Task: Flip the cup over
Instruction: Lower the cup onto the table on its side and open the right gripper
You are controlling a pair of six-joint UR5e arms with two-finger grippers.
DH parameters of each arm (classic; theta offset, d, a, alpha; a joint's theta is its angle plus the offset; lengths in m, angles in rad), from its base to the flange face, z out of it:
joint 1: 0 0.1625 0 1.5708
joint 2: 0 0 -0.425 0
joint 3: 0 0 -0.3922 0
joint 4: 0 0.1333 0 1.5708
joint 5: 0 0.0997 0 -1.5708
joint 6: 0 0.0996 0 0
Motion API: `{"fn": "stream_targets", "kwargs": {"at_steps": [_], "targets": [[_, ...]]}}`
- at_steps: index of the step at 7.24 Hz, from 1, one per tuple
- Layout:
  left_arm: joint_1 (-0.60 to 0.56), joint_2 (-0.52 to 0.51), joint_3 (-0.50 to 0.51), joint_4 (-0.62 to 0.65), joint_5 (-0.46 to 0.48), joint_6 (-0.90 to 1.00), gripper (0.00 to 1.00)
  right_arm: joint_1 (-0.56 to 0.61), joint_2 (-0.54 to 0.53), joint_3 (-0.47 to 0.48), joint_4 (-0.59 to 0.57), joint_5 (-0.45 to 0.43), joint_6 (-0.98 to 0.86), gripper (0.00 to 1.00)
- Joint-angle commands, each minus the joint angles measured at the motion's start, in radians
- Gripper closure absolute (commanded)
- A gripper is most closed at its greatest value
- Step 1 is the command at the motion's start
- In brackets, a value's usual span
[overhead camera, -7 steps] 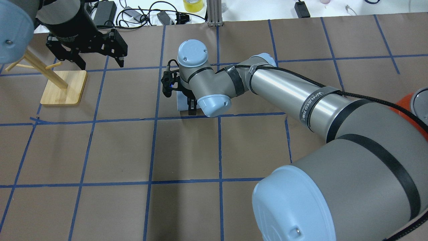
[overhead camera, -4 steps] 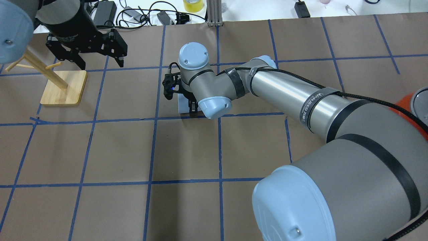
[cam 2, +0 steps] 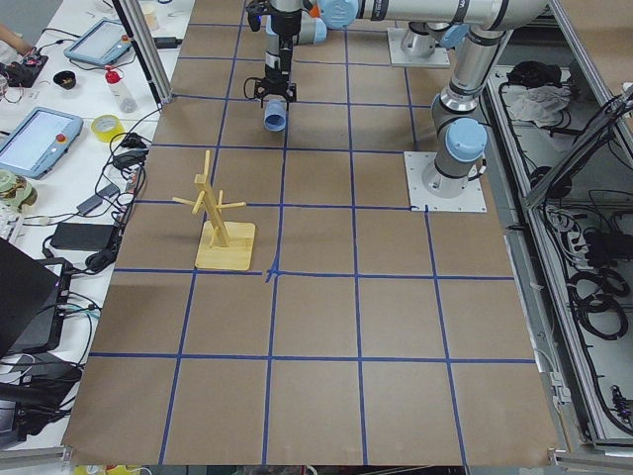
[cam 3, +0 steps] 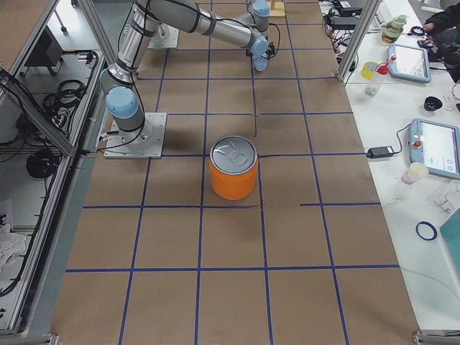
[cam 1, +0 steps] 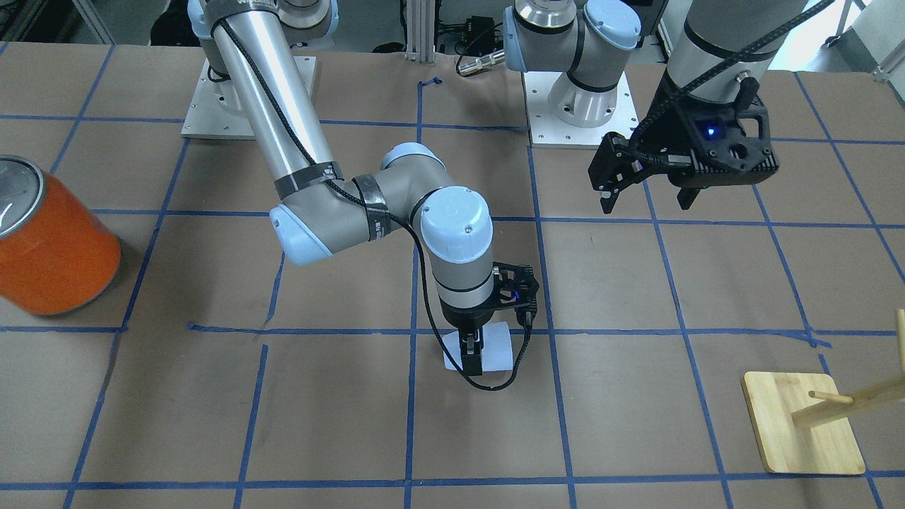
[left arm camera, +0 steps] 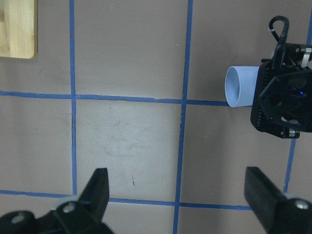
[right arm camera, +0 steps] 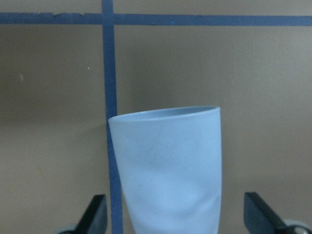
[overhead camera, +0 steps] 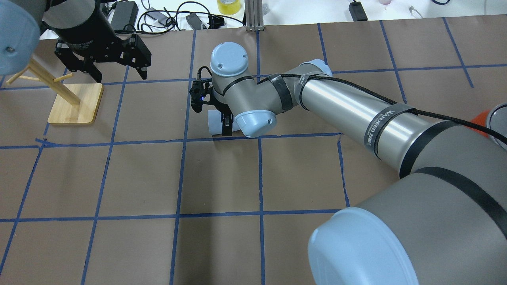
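Observation:
The pale blue cup lies on its side on the brown table near the middle, with its rim toward my left arm's side. It also shows in the overhead view, the left wrist view and the right wrist view. My right gripper points down over it, with one finger on each side. In the right wrist view the right gripper is open, with table showing between each finger and the cup. My left gripper hangs open and empty above the table, well apart from the cup.
A large orange can with a silver top stands toward my right end of the table. A wooden peg stand stands beyond my left gripper. Cables and adapters lie beyond the far table edge.
My right wrist has risen slightly. More of the cup's rim end now shows to the left of the finger. The left arm has not moved.

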Motion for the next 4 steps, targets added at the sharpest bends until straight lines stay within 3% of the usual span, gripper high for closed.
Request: {"fn": "stream_targets", "kwargs": {"at_steps": [1,3,4], "targets": [[0.004,0.000,0.001,-0.002,-0.016,0.001,0.00,-0.018,-0.106,0.013,0.103,-0.015,0.230,0.00],[0.024,0.000,0.001,-0.002,-0.018,0.002,0.00,-0.114,-0.192,0.084,0.149,-0.062,0.413,0.00],[0.033,-0.003,-0.001,-0.002,-0.040,0.013,0.00,-0.196,-0.291,0.104,0.271,-0.059,0.463,0.00]]}}
